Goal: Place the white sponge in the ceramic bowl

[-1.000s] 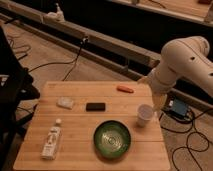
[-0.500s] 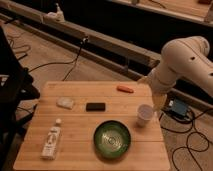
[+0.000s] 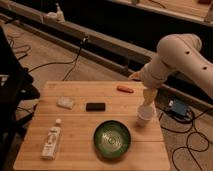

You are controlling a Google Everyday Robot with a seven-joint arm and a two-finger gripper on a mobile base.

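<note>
- The white sponge (image 3: 65, 103) lies on your wooden table (image 3: 80, 127) toward its left, just beside the black block (image 3: 95, 106) and not touching it.
- The ceramic bowl (image 3: 112, 139) sits near the front edge, well apart from the sponge, and you can see nothing inside it.
- Your gripper (image 3: 149, 96) hangs over the table's right side, just above the white cup (image 3: 145, 116); you cannot tell whether it is open or closed.
- A white bottle (image 3: 51, 142) lies front left, and a small orange item (image 3: 125, 89) at the back.
</note>
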